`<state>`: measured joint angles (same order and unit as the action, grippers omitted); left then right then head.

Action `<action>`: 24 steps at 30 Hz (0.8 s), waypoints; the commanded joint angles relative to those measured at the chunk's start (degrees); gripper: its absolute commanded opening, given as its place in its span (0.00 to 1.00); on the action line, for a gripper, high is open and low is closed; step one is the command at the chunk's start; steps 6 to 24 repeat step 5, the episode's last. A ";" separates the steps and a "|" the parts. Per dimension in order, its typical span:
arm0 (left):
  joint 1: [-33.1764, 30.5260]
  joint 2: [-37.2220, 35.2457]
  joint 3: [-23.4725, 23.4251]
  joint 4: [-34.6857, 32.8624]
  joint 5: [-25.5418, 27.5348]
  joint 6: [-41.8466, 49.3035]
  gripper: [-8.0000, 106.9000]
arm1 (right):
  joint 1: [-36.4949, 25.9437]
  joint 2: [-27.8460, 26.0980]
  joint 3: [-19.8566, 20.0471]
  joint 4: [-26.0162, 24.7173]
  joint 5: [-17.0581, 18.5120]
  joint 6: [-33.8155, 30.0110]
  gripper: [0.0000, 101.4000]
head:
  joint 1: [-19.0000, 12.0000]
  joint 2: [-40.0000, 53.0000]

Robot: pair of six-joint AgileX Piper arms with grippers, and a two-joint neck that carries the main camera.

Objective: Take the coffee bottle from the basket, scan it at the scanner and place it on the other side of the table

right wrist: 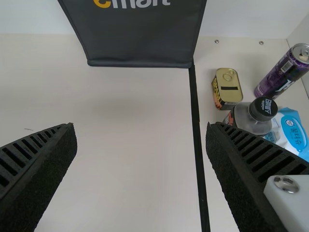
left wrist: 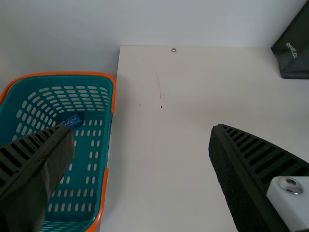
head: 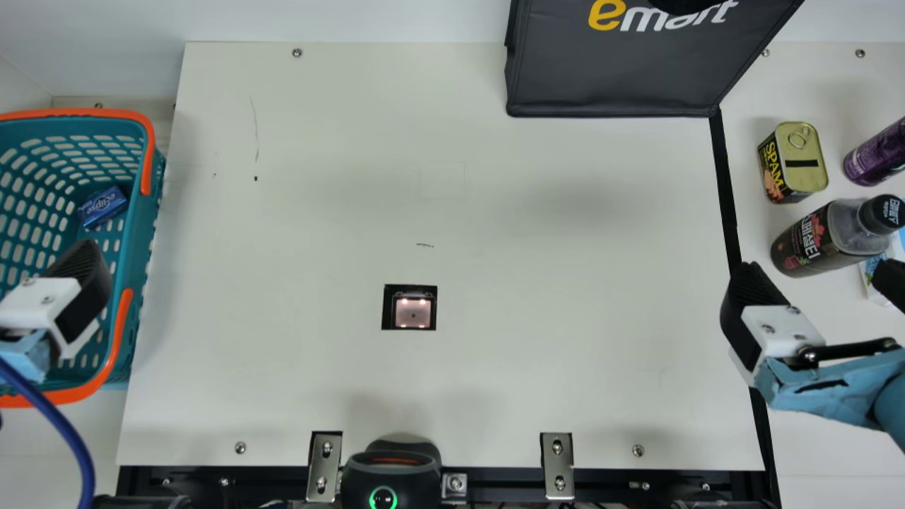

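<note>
The dark coffee bottle (head: 813,240) with a black cap stands beyond the black line on the right; in the right wrist view the bottle (right wrist: 251,118) is partly behind a finger. My right gripper (head: 816,274) is open just nearer than the bottle, holding nothing; the right wrist view shows the gripper (right wrist: 141,126) spread wide. Over the teal basket (head: 134,283) is my left gripper (head: 79,272); in its wrist view the gripper (left wrist: 142,129) is open and empty, with the basket (left wrist: 91,164) partly behind one finger. The square scanner (head: 413,312) is lit in the table.
A blue packet (head: 104,206) lies in the basket. Beyond the black line are a yellow-lidded can (head: 793,162), a purple can (head: 877,154) and a white-blue pack (right wrist: 292,133). A black bag (head: 608,78) stands at the table's back. A black device (head: 391,481) sits at the front edge.
</note>
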<state>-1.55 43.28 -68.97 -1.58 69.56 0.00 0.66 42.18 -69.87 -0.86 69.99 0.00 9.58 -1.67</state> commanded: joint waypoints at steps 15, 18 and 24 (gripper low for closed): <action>0.00 0.00 0.00 0.00 0.00 0.00 0.85 | 0.00 0.00 0.00 0.00 0.00 0.00 0.94 | -1.66 0.09; 0.00 0.00 0.00 0.00 0.00 0.00 0.85 | 0.00 0.00 0.00 0.00 0.00 0.00 0.94 | -1.66 0.09; 0.00 0.00 0.00 0.00 0.00 0.00 0.85 | 0.00 0.00 0.00 0.00 0.00 0.00 0.94 | -1.66 0.09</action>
